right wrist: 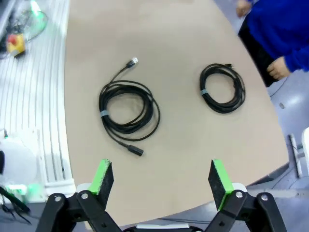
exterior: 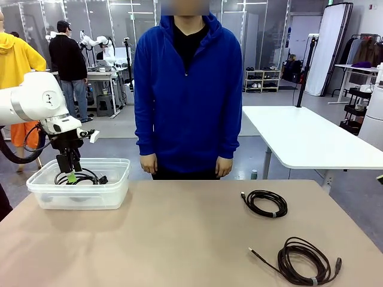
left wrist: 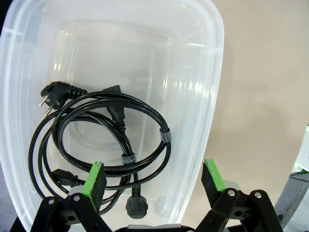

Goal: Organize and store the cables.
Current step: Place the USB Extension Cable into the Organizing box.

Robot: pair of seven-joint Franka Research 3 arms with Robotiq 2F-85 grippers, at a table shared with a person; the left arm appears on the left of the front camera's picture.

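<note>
A clear plastic bin [exterior: 114, 197] stands at the table's far left with coiled black cables [left wrist: 104, 140] and their plugs inside. My left gripper [exterior: 70, 173] hangs open just over the bin, its green pads [left wrist: 94, 179] apart with nothing between them. Two more coiled cables lie on the table at the right: a smaller coil [exterior: 266, 203] farther back and a larger coil [exterior: 302, 261] near the front edge. In the right wrist view my right gripper [right wrist: 159, 178] is open high above these, with the larger coil [right wrist: 128, 112] and the smaller coil [right wrist: 222, 88] below.
A person in a blue hoodie [exterior: 187, 95] stands at the far side of the table, hands at their sides. The tan tabletop [exterior: 179, 239] between the bin and the two coils is bare. A white table [exterior: 311, 140] stands behind at the right.
</note>
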